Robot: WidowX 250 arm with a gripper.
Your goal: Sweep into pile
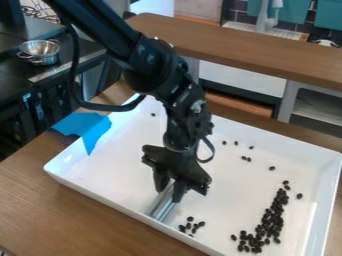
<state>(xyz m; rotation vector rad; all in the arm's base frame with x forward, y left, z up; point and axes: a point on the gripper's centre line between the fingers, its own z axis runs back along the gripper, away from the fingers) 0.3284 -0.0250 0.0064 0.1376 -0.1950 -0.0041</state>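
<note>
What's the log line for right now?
Sweep into pile | claw holding metal tool in white tray | long band of dark pieces, small cluster, strays

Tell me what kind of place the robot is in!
It looks like a kitchen, maybe a pretend one for robots to practise in. You can see a shiny metal pot, teal cloths hanging up and dark wall tiles.

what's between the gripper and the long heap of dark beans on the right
Nothing but a bare stretch of the white tray lies between the gripper and the heap of dark beans, as the camera view shows.
</note>
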